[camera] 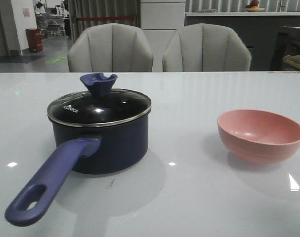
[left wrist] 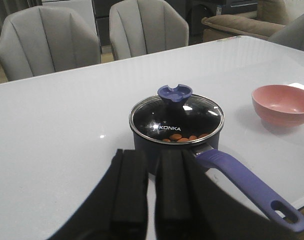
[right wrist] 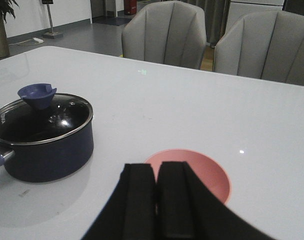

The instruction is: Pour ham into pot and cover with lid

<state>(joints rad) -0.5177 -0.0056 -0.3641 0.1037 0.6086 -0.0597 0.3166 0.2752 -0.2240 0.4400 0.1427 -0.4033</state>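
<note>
White "KONKA" lettering is printed on the glass lid (left wrist: 177, 116) of the pot (left wrist: 162, 145), near the centre of my left wrist view. I can read no other text.

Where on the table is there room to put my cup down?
Plenty of bare table lies between the pot and the pink bowl, and also behind both, toward the chairs. The only awkward spot is the near left, where the pot's long handle sticks out toward the front edge.

pink bowl (camera: 261, 135) upright on white table (camera: 189, 197), grey chairs (camera: 110, 48) behind
</note>
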